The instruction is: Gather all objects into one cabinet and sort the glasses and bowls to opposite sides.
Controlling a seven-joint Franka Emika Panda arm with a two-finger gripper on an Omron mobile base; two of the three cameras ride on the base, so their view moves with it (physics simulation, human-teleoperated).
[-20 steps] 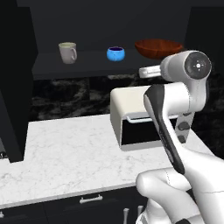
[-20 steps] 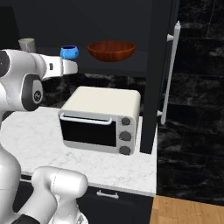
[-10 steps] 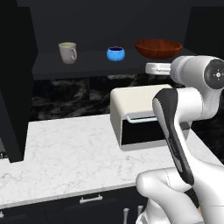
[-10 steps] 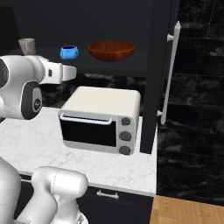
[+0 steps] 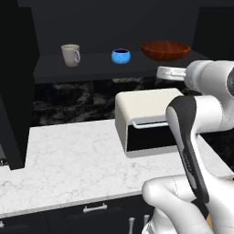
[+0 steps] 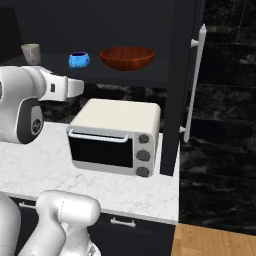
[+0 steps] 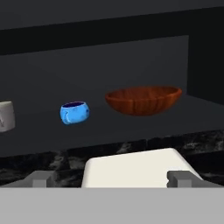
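On the black cabinet's dark shelf (image 5: 109, 68), off-white mug (image 5: 70, 54) sits left, blue bowl (image 5: 121, 56) and reddish-brown bowl (image 5: 165, 50) right (sorted), gripper (image 7: 111, 177) spread empty.

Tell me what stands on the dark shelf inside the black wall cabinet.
On the dark shelf stand an off-white ceramic mug, a small bright blue bowl and a wide reddish-brown bowl, in that order from left to right, all apart. The wide bowl's inside shows within its rim.
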